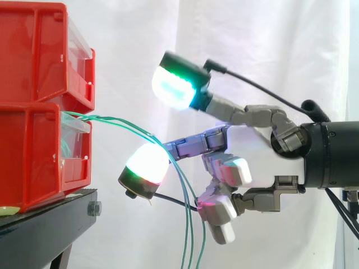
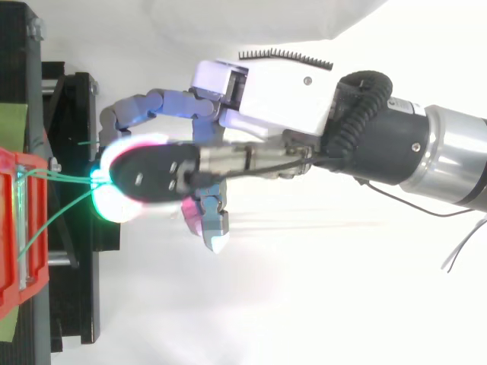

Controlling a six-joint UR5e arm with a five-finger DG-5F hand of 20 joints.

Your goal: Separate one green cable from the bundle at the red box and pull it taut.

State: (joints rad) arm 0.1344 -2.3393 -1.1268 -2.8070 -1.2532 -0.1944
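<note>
Thin green cables (image 1: 140, 130) come out of the front of the lower red bin (image 1: 28, 157), arc to the right and hang down past the frame's bottom. My hand (image 1: 252, 137) reaches in from the right, level with them. One pad glows green-white above the cables and another (image 1: 147, 163) sits below them, well apart, with the strands running between and over the lower extended finger. Nothing is pinched. Two other fingers are curled low near the hanging strands. From above, the cables (image 2: 65, 204) run from the red bin (image 2: 15, 228) to the glowing pads of my hand (image 2: 274, 84).
A second red bin (image 1: 33, 56) is stacked on the lower one. Both rest on a black stand (image 1: 50, 213) whose edge lies to the left of the pads (image 2: 76, 289). A white curtain hangs behind.
</note>
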